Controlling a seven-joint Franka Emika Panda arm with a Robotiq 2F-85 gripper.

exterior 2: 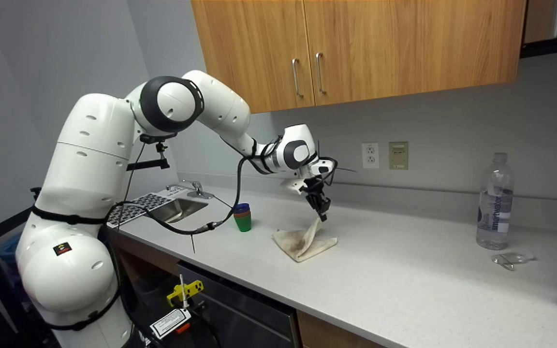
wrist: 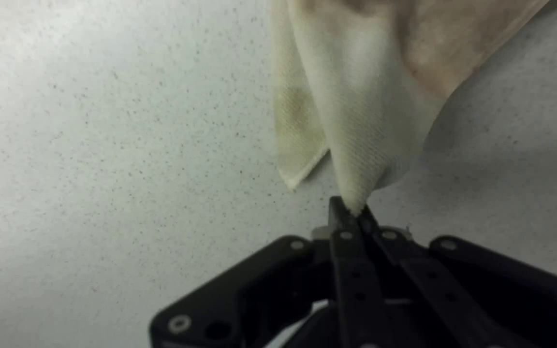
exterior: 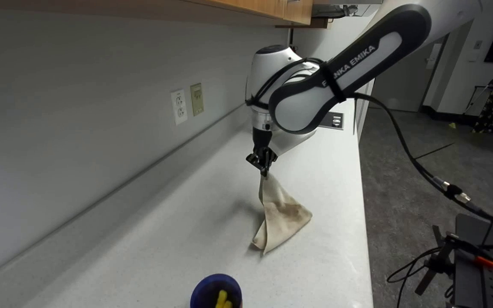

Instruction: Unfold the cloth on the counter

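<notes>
A beige woven-fabric cloth (exterior 2: 294,241) with brownish stains rests folded on the white speckled countertop (exterior 2: 404,280), one corner drawn up off the surface. The black two-finger gripper (wrist: 354,212) has its jaws closed together, pinching that corner. In the wrist view the cloth runs from the gripper toward twelve o'clock, and a second, loose corner shows at ten.

With the cloth as the dial's centre in an exterior view, a stack of small tapered cups (exterior 2: 242,221), blue above red above green, stands near at ten o'clock; seen in an exterior view, yellow pieces (exterior: 221,299) show inside the blue one. A rectangular metal sink (exterior 2: 192,207) lies farther off, between nine and ten. Well apart, between two and three, a clear plastic water bottle (exterior 2: 495,208) with a printed label stands upright; a small transparent object (exterior 2: 509,260), too indistinct to name, lies just beside its base. On the grey wall (exterior 2: 443,140), a white electrical outlet (exterior 2: 370,155) sits at one o'clock, beside a beige wall plate (exterior 2: 398,155). A wooden two-door cabinet (exterior 2: 356,48) hangs toward twelve. The white-and-black jointed robot arm (exterior 2: 225,106) arches over from nine.
</notes>
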